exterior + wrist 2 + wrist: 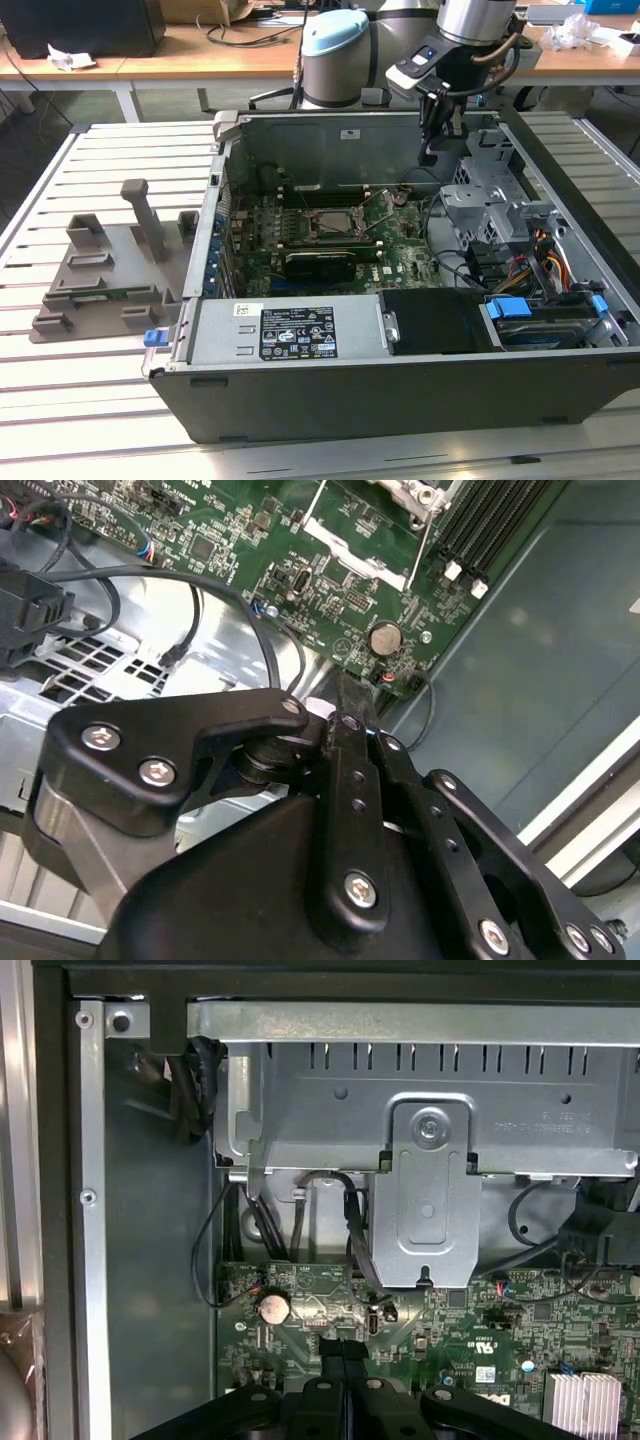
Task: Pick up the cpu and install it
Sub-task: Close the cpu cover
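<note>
Entry: small flat square cpu with dark-green rim, not yet lifted.
We judged it to lie flat in the large grey plastic fixture plate on the pale slatted tabletop, well apart from the black claw, toward the exterior view's left. Being square, it had no long axis. The claw hung closed and empty over the green motherboard.

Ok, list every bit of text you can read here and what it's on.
Black label on the metal cover: too small to read.
White sticker on the case's back wall: too small.
White print on the circuit board: blurred.
Stamped marks on the metal frame: unreadable.
Nothing can be quoted.
</note>
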